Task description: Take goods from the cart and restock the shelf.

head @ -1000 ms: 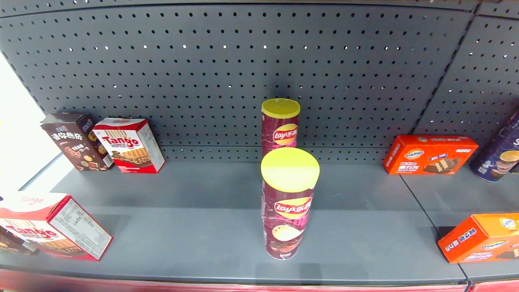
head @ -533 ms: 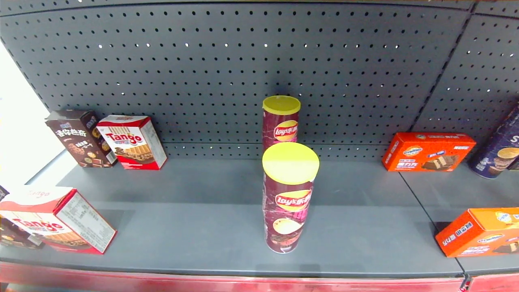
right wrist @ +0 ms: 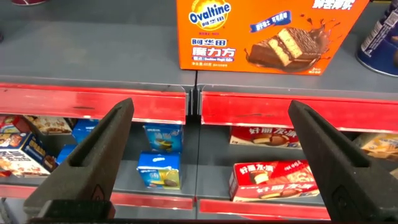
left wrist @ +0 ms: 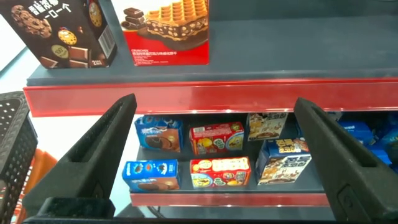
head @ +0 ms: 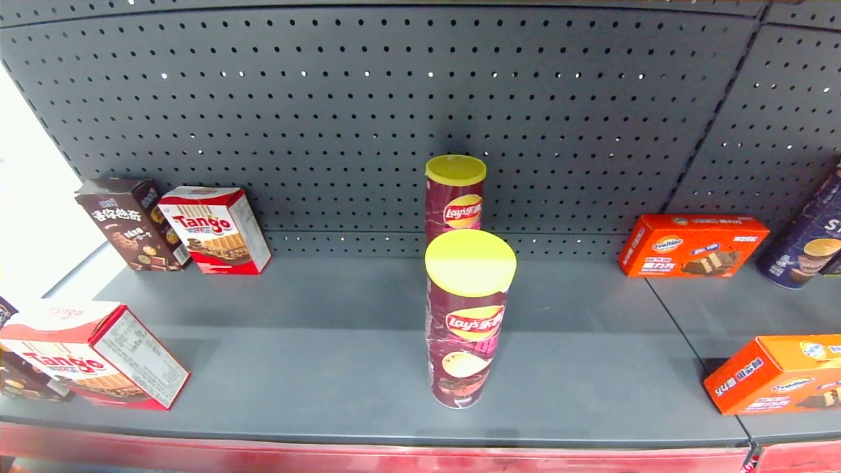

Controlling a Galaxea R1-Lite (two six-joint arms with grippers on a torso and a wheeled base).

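We see two chip cans in line on the shelf [head: 328, 368], the front can [head: 468, 322] partly hiding the rear can [head: 454, 197]. Left stand wafer boxes [head: 213, 230], right orange boxes [head: 690, 244]. Our left gripper [left wrist: 214, 102] and right gripper [right wrist: 211, 104] face the shelf's red edge [left wrist: 261, 94], jaws spread, empty.

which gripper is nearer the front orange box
Right. The right gripper sits low in front of the orange box; the left gripper is by the red wafer box at the left end of the shelf.
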